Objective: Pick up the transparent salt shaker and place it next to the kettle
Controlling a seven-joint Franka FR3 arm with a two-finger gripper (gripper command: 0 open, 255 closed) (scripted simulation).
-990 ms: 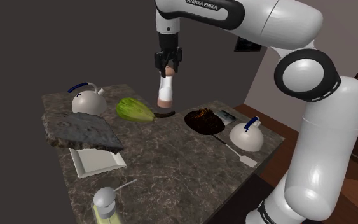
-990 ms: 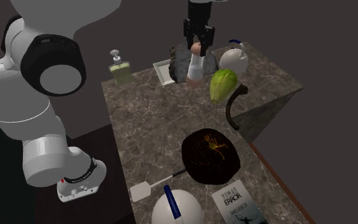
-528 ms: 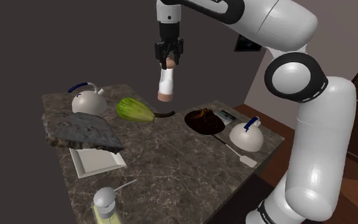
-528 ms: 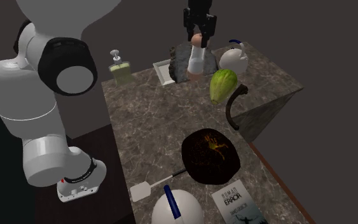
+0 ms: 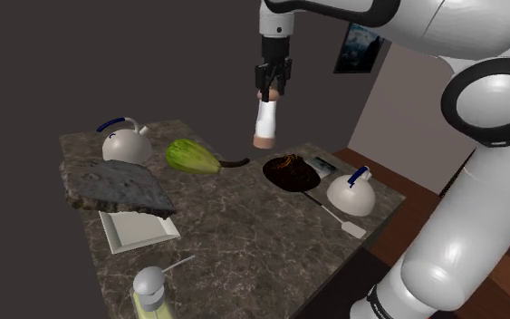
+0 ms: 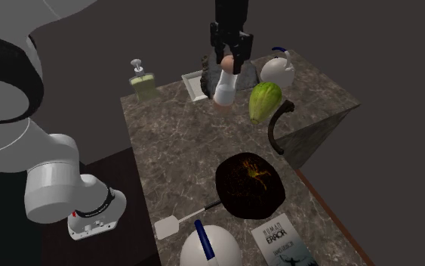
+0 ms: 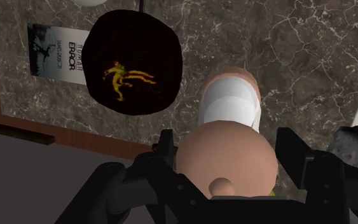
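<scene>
The salt shaker, with a white body and a tan cap and base, hangs in the air above the counter, a little tilted. My gripper is shut on its cap end. In the second exterior view the gripper holds the shaker over the counter's far part. From the wrist the gripper clasps the shaker between both fingers. The grey-white kettle with a blue handle stands at the counter's far left corner in the shoulder view, well to the left of the shaker. The kettle is beside a green squash.
On the marble counter lie a green squash, a dark bowl, a book, a white blue-handled dome, a spatula, a white tray, a dark slab and a soap dispenser.
The arm has carried the shaker toward the shoulder view's right, farther from the kettle, still in the air. The gripper has stayed shut on it.
</scene>
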